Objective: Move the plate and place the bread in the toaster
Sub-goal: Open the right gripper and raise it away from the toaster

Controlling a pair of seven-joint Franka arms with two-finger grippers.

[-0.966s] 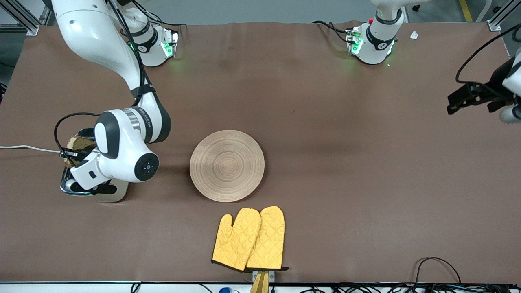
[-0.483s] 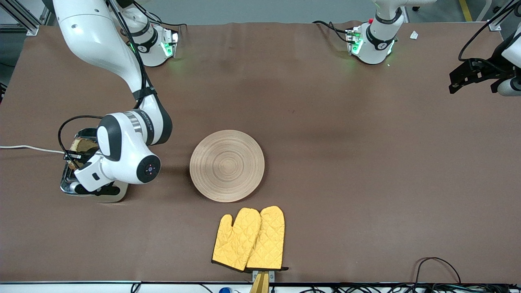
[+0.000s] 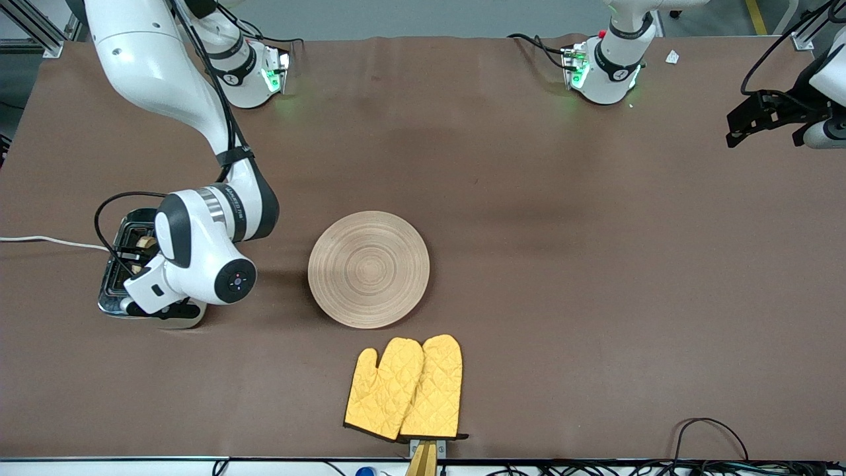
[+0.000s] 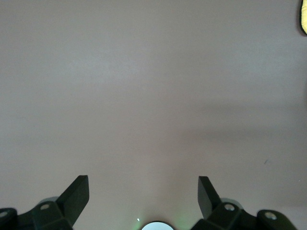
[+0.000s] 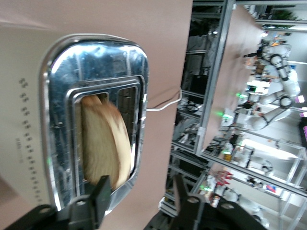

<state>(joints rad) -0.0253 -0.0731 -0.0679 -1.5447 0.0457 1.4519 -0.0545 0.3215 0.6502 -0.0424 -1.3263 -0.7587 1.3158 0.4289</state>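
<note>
The cream-beige toaster [image 3: 111,301] with a chrome top stands at the right arm's end of the table. The brown bread [image 3: 143,243] stands in one of its slots, and only a small part of it shows under the right hand. In the right wrist view the bread [image 5: 103,143] sits upright in the slot of the toaster [image 5: 57,96]. My right gripper [image 5: 140,191] is open just above the toaster's end, fingers apart and off the bread. The wooden plate [image 3: 369,269] lies bare mid-table. My left gripper [image 3: 743,125] hangs open and empty over the left arm's end of the table; its wrist view [image 4: 144,187] shows only bare table.
A pair of yellow oven mitts [image 3: 404,387] lies nearer to the front camera than the plate. The toaster's white cord [image 3: 39,240] runs off the table edge. Cables lie along the front edge [image 3: 714,430].
The bread has gone down from above the toaster into the slot, and the right hand has lowered a little. The left gripper has drifted slightly toward the robots' bases.
</note>
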